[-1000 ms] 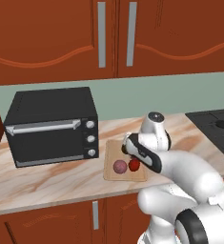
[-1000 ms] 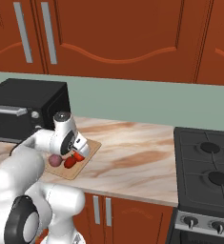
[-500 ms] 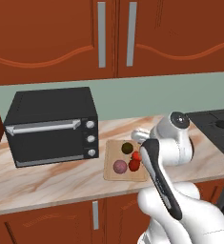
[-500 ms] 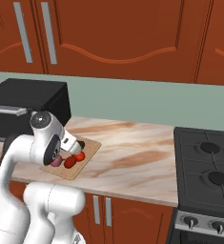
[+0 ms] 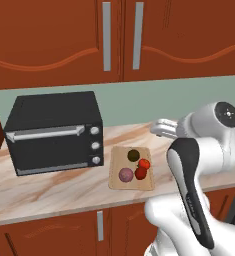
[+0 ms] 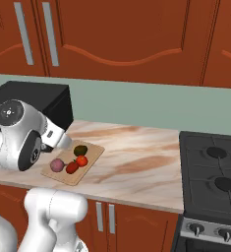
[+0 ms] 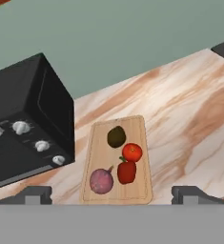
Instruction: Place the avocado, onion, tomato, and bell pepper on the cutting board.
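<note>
Since earlier: arm has swung back and up off the board, and the veggies sit where they did a second ago.
Gripper [image 7: 111, 194]: hangs well above the counter looking down at the board; the two dark tips sit far apart at the bottom of the hand view, so it's spread wide with nothing between them.
Cutting board [image 7: 139, 188]: flat on the marble counter [image 7: 189, 119], just right of the toaster oven [image 7: 23, 119], all four items on it. Also visible at [image 5: 116, 181] and [image 6: 93, 150].
Avocado [image 7: 116, 136]: far end of the board, nearest the wall; in the left base view at [image 5: 133, 155], right base view at [image 6: 80, 150].
Tomato [image 7: 132, 152]: just beside the avocado, right above the bell pepper and touching it or nearly so. Also [image 5: 144, 163], [image 6: 81, 160].
Bell pepper [image 7: 127, 171]: near end of the board, green stem pointing toward the avocado; [image 5: 140, 173], [image 6: 72, 168].
Onion [image 7: 101, 181]: next to the pepper on the oven side, small gap between them; [image 5: 125, 175], [image 6: 57, 165].
Stove [image 6: 213, 182]: off to the right, well apart from the board.
Cabinets [image 5: 119, 40]: reddish wood doors with grey handles above the counter.
</note>
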Robot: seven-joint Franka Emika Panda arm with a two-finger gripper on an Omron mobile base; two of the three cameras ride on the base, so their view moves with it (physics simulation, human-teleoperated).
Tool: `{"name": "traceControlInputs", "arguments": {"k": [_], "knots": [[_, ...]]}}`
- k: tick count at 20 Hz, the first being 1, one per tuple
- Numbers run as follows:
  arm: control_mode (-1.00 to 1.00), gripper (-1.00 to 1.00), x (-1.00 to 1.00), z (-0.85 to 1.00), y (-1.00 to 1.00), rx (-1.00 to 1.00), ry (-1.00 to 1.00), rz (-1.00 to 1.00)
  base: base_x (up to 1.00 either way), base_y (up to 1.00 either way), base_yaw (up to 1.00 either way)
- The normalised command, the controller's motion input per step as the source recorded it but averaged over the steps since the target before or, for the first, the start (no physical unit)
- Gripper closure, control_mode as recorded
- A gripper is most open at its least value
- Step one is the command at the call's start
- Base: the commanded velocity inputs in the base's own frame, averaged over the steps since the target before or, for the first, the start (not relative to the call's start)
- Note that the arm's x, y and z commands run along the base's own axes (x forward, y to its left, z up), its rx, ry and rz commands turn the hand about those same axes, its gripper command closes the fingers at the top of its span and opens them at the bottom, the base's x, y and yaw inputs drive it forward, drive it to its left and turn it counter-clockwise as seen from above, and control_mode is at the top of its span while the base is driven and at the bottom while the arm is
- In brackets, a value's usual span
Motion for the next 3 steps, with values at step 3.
{"name": "traceControlInputs", "arguments": {"k": [3], "knots": [[-1.0,-1.0,-0.78,0.63,0.0,0.0,-0.17,0.01,0.0,0.0,0.0]]}}
